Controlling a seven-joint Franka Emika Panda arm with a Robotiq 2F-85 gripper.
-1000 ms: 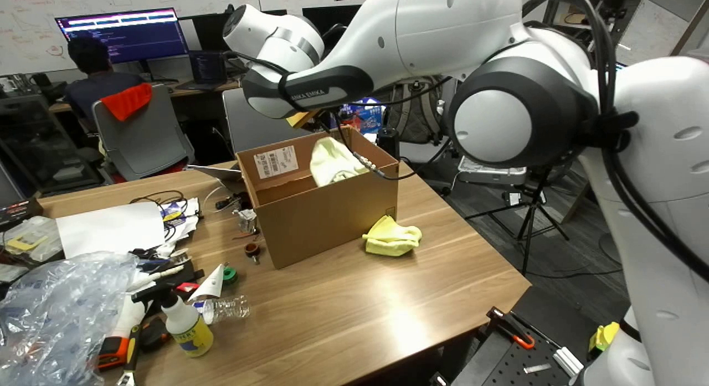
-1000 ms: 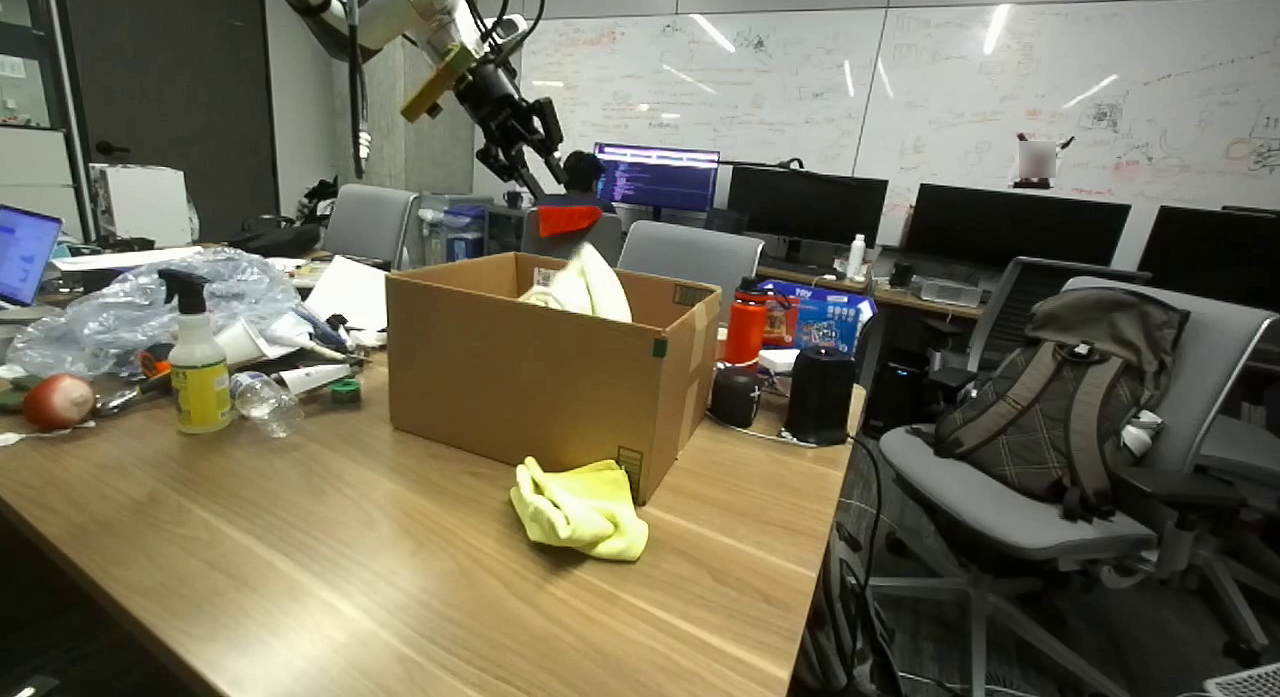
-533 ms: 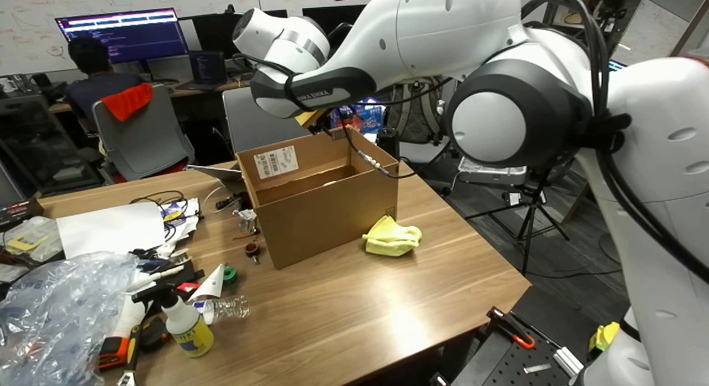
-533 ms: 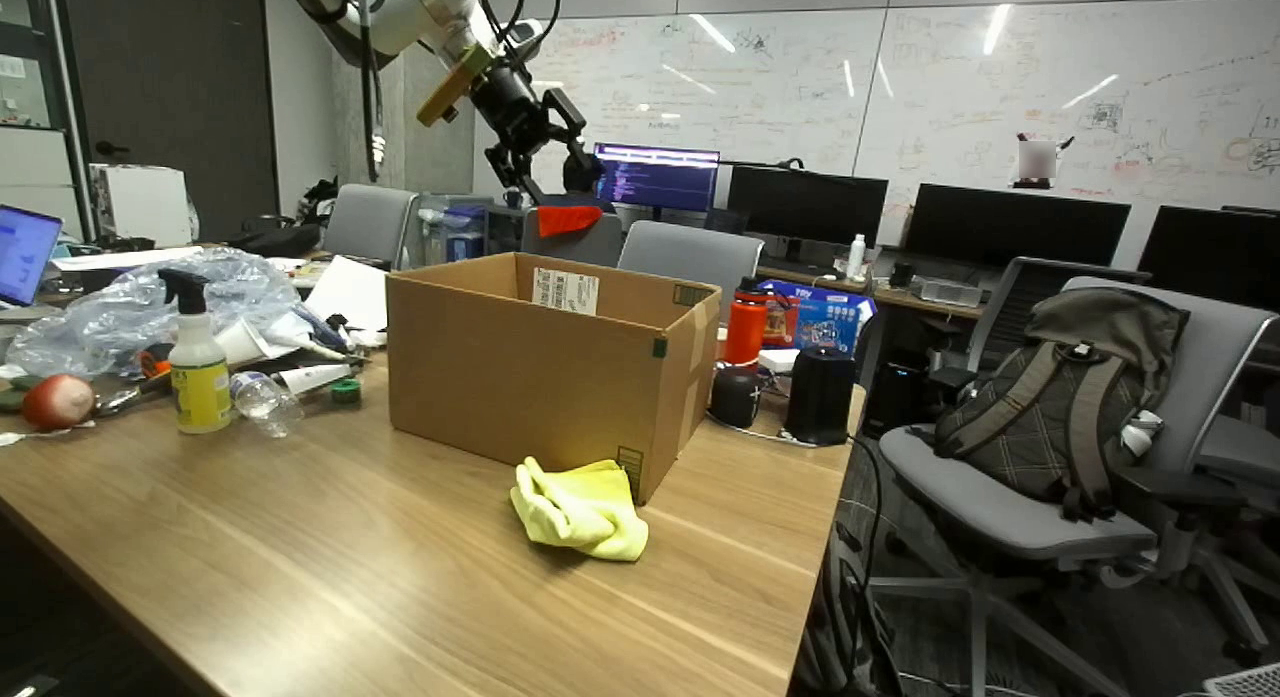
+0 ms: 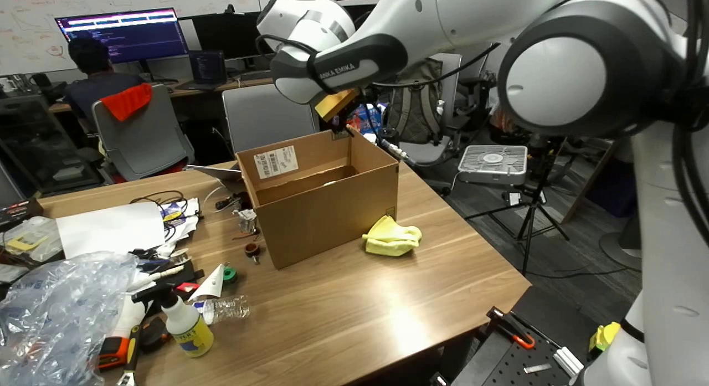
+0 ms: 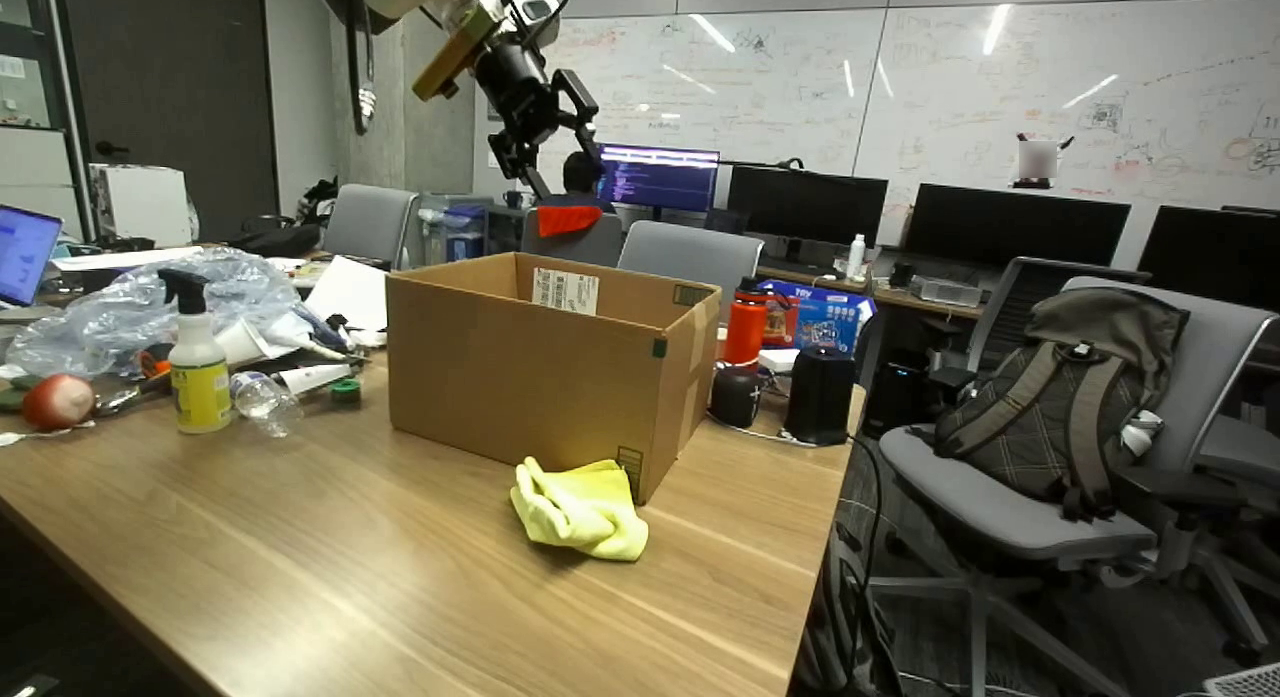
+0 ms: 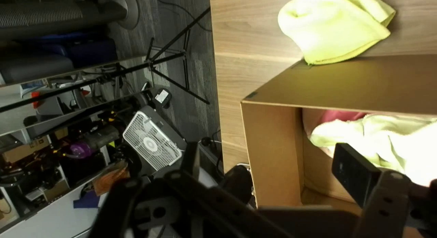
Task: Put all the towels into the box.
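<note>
A yellow towel (image 5: 392,236) lies crumpled on the table against the outside of the cardboard box (image 5: 327,225); both exterior views show it, and so does the wrist view, where this towel (image 7: 336,29) is near the top. Inside the box, the wrist view shows a pale yellow towel (image 7: 375,135) with something pink (image 7: 341,115) beside it, partly hidden by the box wall. My gripper (image 6: 567,167) is above and behind the box in an exterior view. Its fingers (image 7: 355,173) stand wide apart with nothing between them, so the gripper is open.
On the table's far side from the bare wood are a spray bottle (image 5: 188,328), plastic wrap (image 5: 66,314) and loose tools. A red bottle (image 6: 745,325) and black speakers (image 6: 822,395) stand beside the box. A red cloth (image 5: 126,101) hangs on a chair.
The pale towel, which stuck up above the box rim a second ago, has dropped down inside. My gripper has opened, and the arm has shifted away to the right. The yellow towel outside has not moved.
</note>
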